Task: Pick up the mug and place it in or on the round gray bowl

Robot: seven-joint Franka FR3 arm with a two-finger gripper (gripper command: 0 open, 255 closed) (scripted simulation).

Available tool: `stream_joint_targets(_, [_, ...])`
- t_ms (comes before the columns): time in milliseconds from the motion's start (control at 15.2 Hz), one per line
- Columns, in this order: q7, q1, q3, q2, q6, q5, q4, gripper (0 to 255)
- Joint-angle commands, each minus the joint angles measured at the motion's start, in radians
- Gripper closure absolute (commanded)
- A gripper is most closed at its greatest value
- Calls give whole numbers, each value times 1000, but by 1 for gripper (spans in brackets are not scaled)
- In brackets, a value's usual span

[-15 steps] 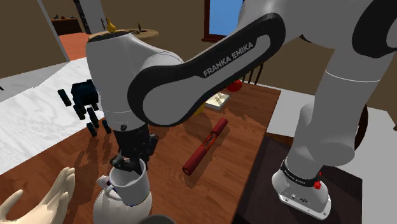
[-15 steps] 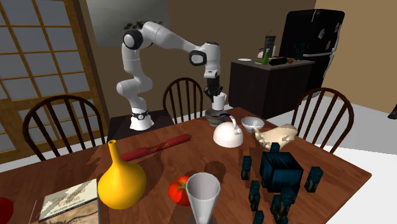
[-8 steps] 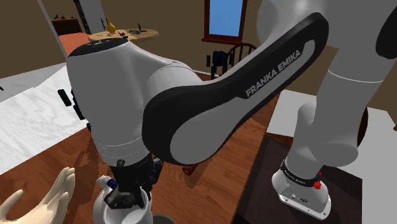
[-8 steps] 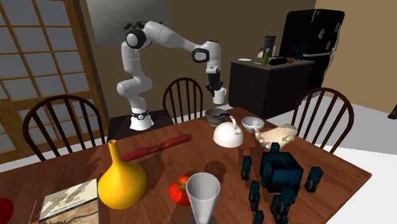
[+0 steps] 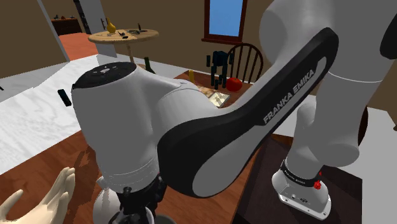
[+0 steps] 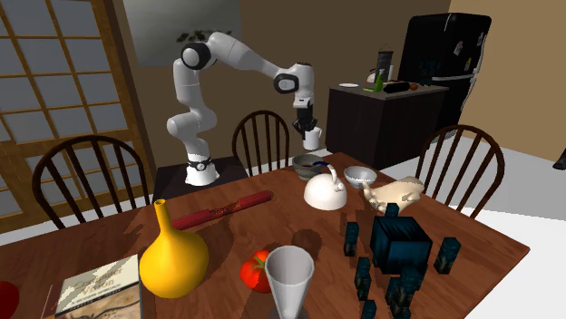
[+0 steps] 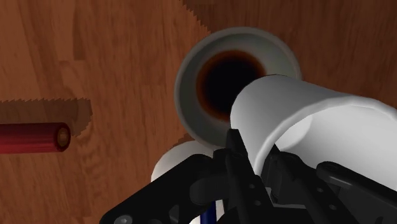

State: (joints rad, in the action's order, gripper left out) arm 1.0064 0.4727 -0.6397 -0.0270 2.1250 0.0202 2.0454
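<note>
My gripper [image 6: 309,125] is shut on the rim of a white mug [image 6: 312,138], which hangs in the air above the round gray bowl [image 6: 308,164] on the wooden table. In the wrist view the mug [image 7: 305,127] sits tilted between my fingers [image 7: 236,156]. Beneath it lies the gray bowl [image 7: 191,83], its dark hollow half covered by the mug. In the shoulder view my gripper [image 5: 137,209] shows at the bottom edge under the bulky white arm.
A white kettle [image 6: 324,190] stands right beside the bowl, with a small white bowl [image 6: 360,176] and a pale hand-shaped object [image 6: 395,192] past it. A red cylinder [image 7: 32,138] lies on the table [image 6: 472,227]. Chairs ring the table.
The arm has swung closer to the shoulder camera, keeping the mug roughly over the gray bowl. The grip on the mug is unchanged.
</note>
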Motion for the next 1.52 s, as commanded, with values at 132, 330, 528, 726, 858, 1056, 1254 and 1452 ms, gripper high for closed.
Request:
stream_joint_targets(132, [13, 4, -1, -27, 54, -20, 31, 255])
stream_joint_targets(330, [24, 6, -1, -48, 92, -35, 53, 255])
stream_joint_targets(528, [35, 9, 1, -71, 130, -53, 72, 255])
stream_joint_targets(726, [47, 13, 3, -93, 163, -71, 88, 255])
stream_joint_targets(858, [47, 13, 4, -93, 163, -71, 88, 255])
stream_joint_targets(1056, [47, 13, 4, -93, 163, -71, 88, 255])
stream_joint_targets(1254, [47, 13, 4, -93, 163, -71, 88, 0])
stream_joint_targets(1452, [47, 13, 3, -93, 163, -71, 88, 0])
